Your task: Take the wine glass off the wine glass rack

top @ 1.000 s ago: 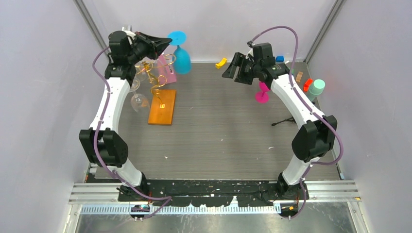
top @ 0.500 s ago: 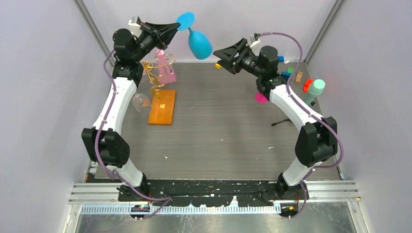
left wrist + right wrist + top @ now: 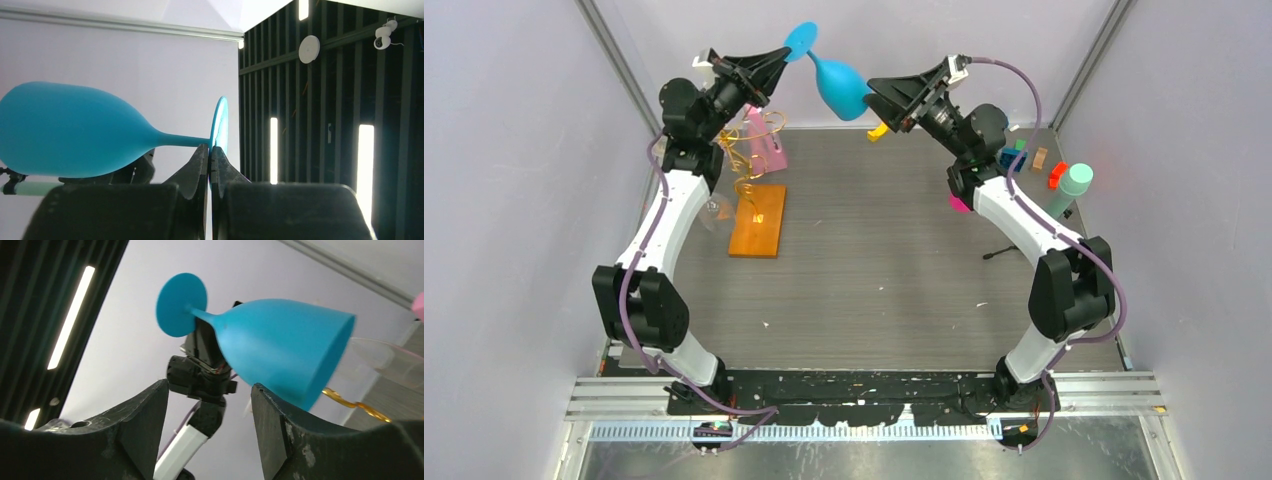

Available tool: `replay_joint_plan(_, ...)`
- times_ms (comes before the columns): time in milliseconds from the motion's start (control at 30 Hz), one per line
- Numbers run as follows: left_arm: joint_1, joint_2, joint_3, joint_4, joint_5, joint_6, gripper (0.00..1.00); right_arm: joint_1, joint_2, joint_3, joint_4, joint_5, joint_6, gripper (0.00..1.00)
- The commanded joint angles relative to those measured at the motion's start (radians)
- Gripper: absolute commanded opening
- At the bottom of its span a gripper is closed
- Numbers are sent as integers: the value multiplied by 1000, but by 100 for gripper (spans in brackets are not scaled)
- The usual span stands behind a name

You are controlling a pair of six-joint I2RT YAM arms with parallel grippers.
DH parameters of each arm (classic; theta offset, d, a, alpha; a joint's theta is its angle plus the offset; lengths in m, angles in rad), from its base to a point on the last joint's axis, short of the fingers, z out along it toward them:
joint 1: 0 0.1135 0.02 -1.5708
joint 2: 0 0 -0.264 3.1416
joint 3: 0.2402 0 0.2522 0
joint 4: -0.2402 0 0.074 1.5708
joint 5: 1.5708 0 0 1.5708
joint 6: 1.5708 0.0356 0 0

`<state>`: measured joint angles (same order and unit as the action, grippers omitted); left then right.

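The blue wine glass (image 3: 840, 86) is off the wine glass rack (image 3: 754, 150), up in the air above the table's far edge. The left gripper (image 3: 782, 55) is clamped on the edge of its round foot. The glass lies nearly level, foot toward the left gripper, bowl mouth toward the right gripper (image 3: 871, 97), whose jaws gape wide at the bowl; whether they touch it is unclear
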<state>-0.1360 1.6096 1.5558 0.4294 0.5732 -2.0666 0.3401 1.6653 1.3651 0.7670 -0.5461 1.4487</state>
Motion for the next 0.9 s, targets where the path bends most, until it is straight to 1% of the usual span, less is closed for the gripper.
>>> replay_joint_plan(0, -4, -47, -31, 126, -13, -93, 0, 31, 24, 82, 190, -33, 88, 65)
replay_joint_plan(100, -4, -45, -27, 125, -14, -97, 0, 44, 31, 91, 200, -41, 90, 60)
replay_joint_plan(167, -4, -43, -19, 131, -21, -99, 0, 48, 22, 87, 168, -39, 63, 60)
replay_joint_plan(233, -4, -38, -7, 129, -19, -96, 0, 47, -2, 72, 105, -27, 3, 62)
replay_joint_plan(300, -4, -40, -5, 126, -20, -93, 0, 46, -36, 59, 4, 1, -118, 63)
replay_joint_plan(333, -4, -40, -6, 125, -21, -91, 0, 46, -61, 55, -86, 36, -150, 64)
replay_joint_plan(367, -4, -42, -8, 125, -21, -90, 0, 45, -74, 52, -181, 57, -222, 64)
replay_joint_plan(433, -4, -41, -12, 123, -20, -90, 0, 44, -125, 36, -307, 162, -321, 64)
replay_joint_plan(467, -4, -41, -15, 123, -21, -91, 0, 43, -158, 17, -337, 248, -347, 64)
replay_joint_plan(533, -4, -38, -19, 123, -21, -92, 0, 40, -189, 5, -427, 338, -409, 67)
replay_joint_plan(600, -4, -37, -16, 123, -20, -92, 0, 34, -189, 18, -491, 347, -438, 70)
replay_joint_plan(667, -4, -33, -12, 122, -19, -92, 0, 34, -175, 12, -482, 315, -421, 71)
replay_joint_plan(700, -4, -31, -9, 120, -18, -92, 0, 34, -168, -3, -421, 297, -389, 71)
replay_joint_plan(733, -4, -31, -8, 113, -14, -90, 0, 34, -152, -12, -377, 241, -366, 72)
replay_joint_plan(767, -4, -31, -10, 105, -13, -91, 0, 34, -141, -24, -258, 206, -318, 72)
replay_joint_plan(800, -4, -30, -11, 105, -13, -93, 0, 34, -115, -26, -207, 143, -291, 73)
replay_joint_plan(833, -4, -28, -11, 105, -13, -98, 0, 34, -99, -23, -103, 92, -235, 73)
replay_joint_plan(867, -4, -26, -11, 107, -13, -105, 0, 34, -65, -17, -49, 57, -204, 73)
